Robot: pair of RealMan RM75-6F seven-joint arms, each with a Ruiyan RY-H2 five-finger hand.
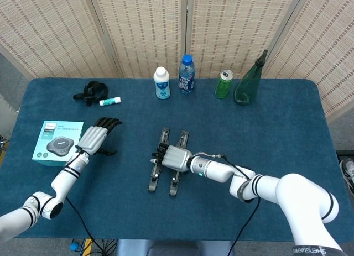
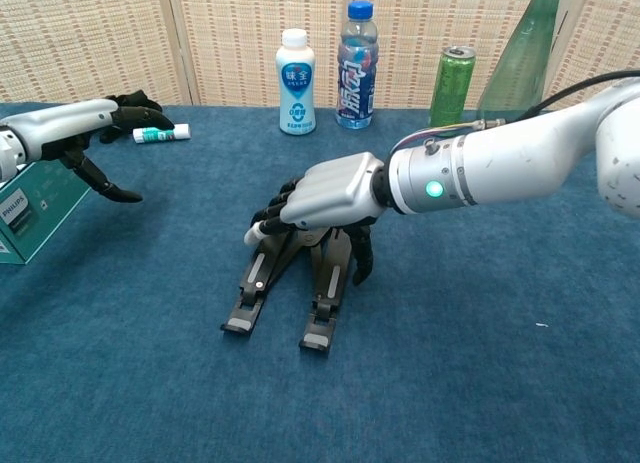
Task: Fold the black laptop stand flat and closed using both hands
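The black laptop stand (image 1: 175, 185) (image 2: 322, 308) lies in the middle of the blue table, its two rails side by side and a little apart at the near ends. My right hand (image 1: 174, 157) (image 2: 330, 193) lies across the top of it. The fingers (image 2: 272, 215) curl over the left rail and the thumb hangs down beside the right rail, so the hand rests over both rails. The middle of the stand is hidden under the hand. My left hand (image 1: 95, 139) (image 2: 95, 133) hovers well to the left with fingers apart, holding nothing.
A teal box (image 1: 55, 142) (image 2: 25, 218) lies just left of my left hand. Along the back stand a white bottle (image 1: 161, 83), a blue water bottle (image 1: 186, 74), a green can (image 1: 224, 84) and a green glass bottle (image 1: 250, 82). A black strap (image 1: 90, 92) and white tube (image 1: 109, 101) lie back left.
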